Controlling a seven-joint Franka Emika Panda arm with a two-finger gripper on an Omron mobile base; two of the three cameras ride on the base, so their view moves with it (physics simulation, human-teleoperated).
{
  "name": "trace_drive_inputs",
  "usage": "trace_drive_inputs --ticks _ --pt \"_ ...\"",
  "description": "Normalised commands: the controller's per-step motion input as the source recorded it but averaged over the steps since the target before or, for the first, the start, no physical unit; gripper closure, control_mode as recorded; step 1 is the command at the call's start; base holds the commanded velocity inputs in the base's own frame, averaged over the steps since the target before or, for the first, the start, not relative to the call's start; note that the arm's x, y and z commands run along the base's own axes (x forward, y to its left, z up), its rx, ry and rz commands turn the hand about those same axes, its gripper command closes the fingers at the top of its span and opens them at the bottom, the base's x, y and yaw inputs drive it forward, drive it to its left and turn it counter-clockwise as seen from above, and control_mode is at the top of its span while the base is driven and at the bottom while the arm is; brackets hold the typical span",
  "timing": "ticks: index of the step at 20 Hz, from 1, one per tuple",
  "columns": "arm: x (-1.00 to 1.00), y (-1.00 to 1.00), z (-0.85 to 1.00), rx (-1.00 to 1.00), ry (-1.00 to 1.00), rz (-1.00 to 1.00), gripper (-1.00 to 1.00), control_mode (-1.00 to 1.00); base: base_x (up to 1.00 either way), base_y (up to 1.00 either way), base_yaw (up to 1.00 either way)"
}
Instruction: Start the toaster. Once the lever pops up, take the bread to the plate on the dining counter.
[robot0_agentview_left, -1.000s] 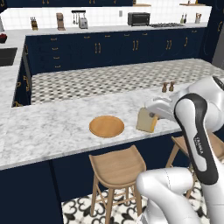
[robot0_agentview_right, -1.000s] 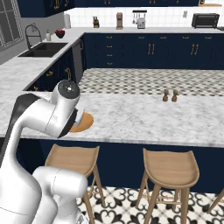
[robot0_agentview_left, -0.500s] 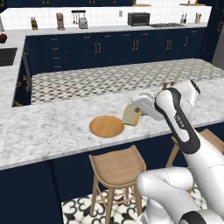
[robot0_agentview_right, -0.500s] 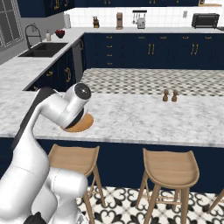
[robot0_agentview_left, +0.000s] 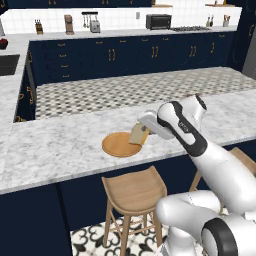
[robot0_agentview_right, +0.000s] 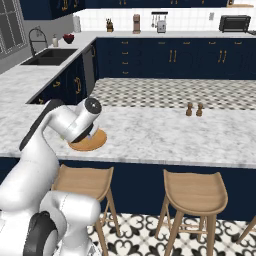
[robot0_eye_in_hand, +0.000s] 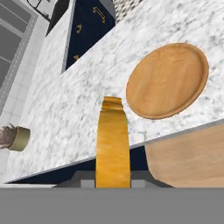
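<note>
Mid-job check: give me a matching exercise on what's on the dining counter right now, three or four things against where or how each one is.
Things:
1. bread
2. plate
3. gripper
4. wooden stool

States:
A. lying flat and bare on the dining counter
B. standing on the floor under the counter's edge, below the plate
C. held edge-up above the plate's right rim
D. shut on the slice

Pairs: 1-C, 2-A, 3-D, 4-B

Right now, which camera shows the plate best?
The hand view: the whole plate lies unobstructed. In the left base view the bread overlaps its right edge; in the right base view the arm hides its upper-left part.
</note>
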Motion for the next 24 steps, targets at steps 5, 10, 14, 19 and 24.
trace_drive_inputs --ticks 5,10,14,19,24 --pt "0.49 0.16 -0.31 0.0 0.01 0.0 1.0 -1.0 0.0 0.0 0.0" --pt "0.46 0.0 -0.29 0.0 0.0 0.0 1.0 -1.0 0.0 0.0 0.0" --pt "0.44 0.01 -0.36 0.0 0.0 0.0 1.0 -1.0 0.0 0.0 0.0" --pt "0.44 0.17 -0.36 0.0 0.02 0.0 1.0 -1.0 0.0 0.0 0.0" --pt "0.43 0.17 -0.32 0.0 0.02 0.0 1.0 -1.0 0.0 0.0 0.0"
